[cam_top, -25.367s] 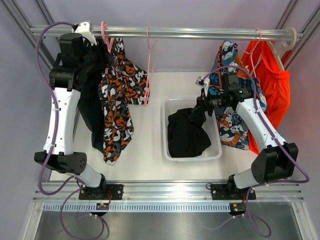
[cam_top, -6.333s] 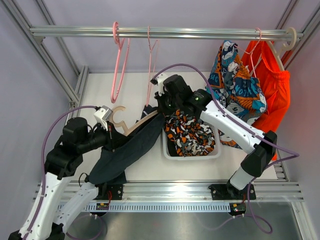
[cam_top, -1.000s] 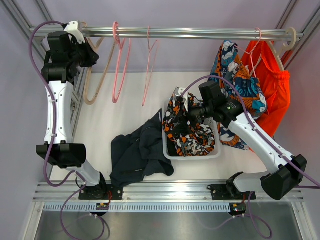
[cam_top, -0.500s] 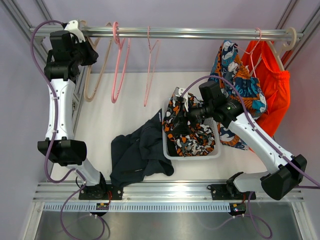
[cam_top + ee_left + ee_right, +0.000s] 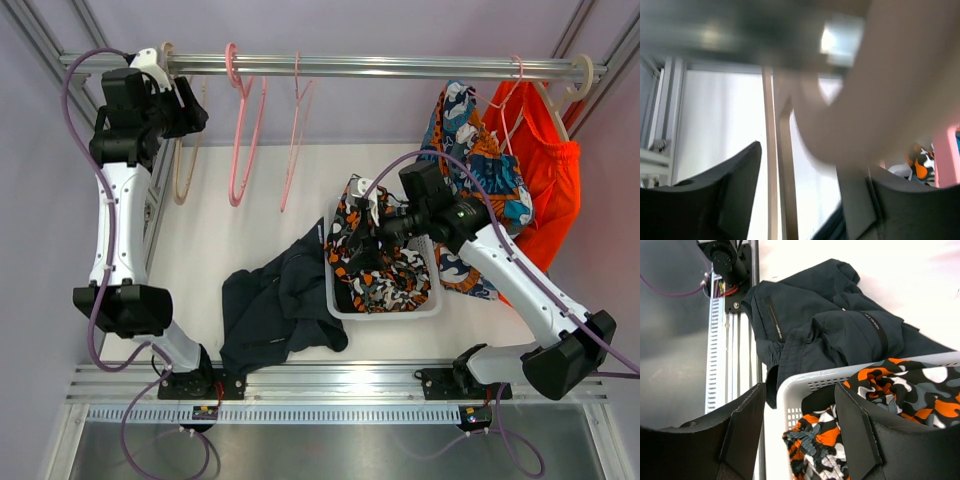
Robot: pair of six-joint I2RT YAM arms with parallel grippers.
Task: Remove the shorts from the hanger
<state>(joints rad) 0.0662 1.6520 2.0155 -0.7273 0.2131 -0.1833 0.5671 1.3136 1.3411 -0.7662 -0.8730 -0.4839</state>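
Note:
The dark navy-charcoal shorts (image 5: 280, 310) lie crumpled on the table left of the basket; they also show in the right wrist view (image 5: 830, 325). The camouflage shorts (image 5: 385, 270) lie in the white basket (image 5: 329, 292), over the black shorts (image 5: 818, 399). My right gripper (image 5: 363, 240) hovers open and empty over the basket's left rim (image 5: 805, 382). My left gripper (image 5: 186, 106) is up at the rail, open, with the wooden hanger (image 5: 184, 150) between its spread jaws; the hanger's bar (image 5: 772, 175) hangs bare.
Two empty pink hangers (image 5: 243, 130) (image 5: 292, 130) hang on the metal rail (image 5: 400, 66). A blue-orange patterned garment (image 5: 478, 170) and an orange one (image 5: 548, 165) hang at the right end. Frame posts stand at both sides.
My left gripper has shifted slightly right and down along the rail, and the wooden hanger has swung. The right arm and the shorts have barely moved in the last second.

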